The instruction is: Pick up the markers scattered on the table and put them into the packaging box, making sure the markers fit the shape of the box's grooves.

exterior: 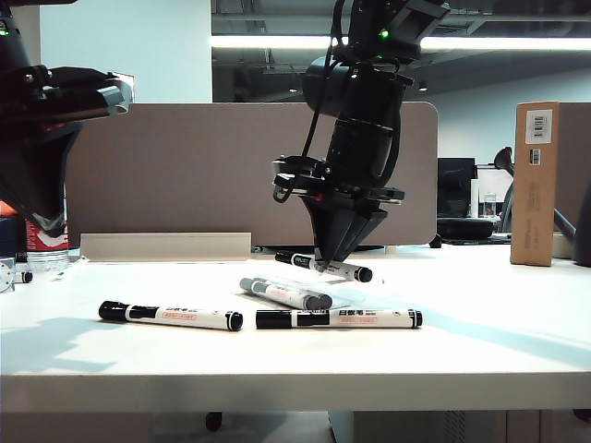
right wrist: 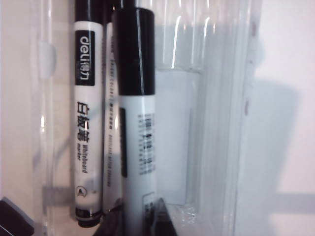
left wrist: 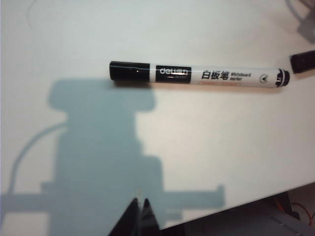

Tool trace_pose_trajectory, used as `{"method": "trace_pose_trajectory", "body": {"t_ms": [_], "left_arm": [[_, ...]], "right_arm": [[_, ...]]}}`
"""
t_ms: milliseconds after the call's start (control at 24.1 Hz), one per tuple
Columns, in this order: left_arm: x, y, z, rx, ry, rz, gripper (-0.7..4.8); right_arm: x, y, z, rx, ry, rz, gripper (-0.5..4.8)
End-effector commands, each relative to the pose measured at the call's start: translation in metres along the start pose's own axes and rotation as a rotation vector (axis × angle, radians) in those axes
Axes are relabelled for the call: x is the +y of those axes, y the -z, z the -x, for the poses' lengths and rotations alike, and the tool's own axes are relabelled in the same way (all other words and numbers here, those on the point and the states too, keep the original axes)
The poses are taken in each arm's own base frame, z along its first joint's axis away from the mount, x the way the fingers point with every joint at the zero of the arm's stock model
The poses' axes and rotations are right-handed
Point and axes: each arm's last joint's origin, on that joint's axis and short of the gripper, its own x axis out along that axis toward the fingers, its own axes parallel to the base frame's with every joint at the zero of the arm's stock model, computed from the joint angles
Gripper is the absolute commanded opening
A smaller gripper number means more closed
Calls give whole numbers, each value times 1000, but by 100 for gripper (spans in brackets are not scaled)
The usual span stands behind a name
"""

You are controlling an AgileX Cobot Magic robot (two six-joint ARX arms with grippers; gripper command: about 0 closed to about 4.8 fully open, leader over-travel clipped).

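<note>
In the exterior view my right gripper (exterior: 325,261) points down at mid-table, shut on a white marker (exterior: 323,266) with black ends. It holds that marker tilted just over the clear packaging box (exterior: 355,300). In the box lie two markers (exterior: 286,293). The right wrist view shows the held marker (right wrist: 138,123) between my right gripper's (right wrist: 140,216) jaws, beside a boxed marker (right wrist: 83,123) in a groove of the packaging box (right wrist: 221,123). Two more markers (exterior: 171,316) (exterior: 337,318) lie near the table's (exterior: 480,332) front edge. My left gripper (left wrist: 139,206) is shut and empty above one marker (left wrist: 197,74).
A tall brown cardboard box (exterior: 536,183) stands at the back right. A water bottle (exterior: 46,242) sits at the far left under my raised left arm (exterior: 37,138). A grey partition (exterior: 185,175) closes off the back of the table.
</note>
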Motion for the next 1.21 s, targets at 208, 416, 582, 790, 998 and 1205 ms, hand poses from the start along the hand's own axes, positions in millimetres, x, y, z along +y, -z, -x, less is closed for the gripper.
{"method": "trace_pose_trajectory", "body": {"t_ms": [208,416,582,790,998,1205], "left_arm": [[0,0,2,-3,-8,-4,-3],[0,0,2,-2,-8,-4,-3],[0,0,2,3,-9,-4,-3],[0,0,2,4,-10,-4,-3],[1,0,2,2,-28,-4,-3],[2,2,2,12,-55,-10,-3]], "right_arm": [[0,-6,2,-59,8,8,-8],[1,-7,2,-67,11,-3,-8],[1,-13,8,-99,12,-8,-9],[1,-31,29,-188,22,4,-9],[0,-39,21,-107,-31,28,-8],[1,-39,8,-59,33,39,-9]]}}
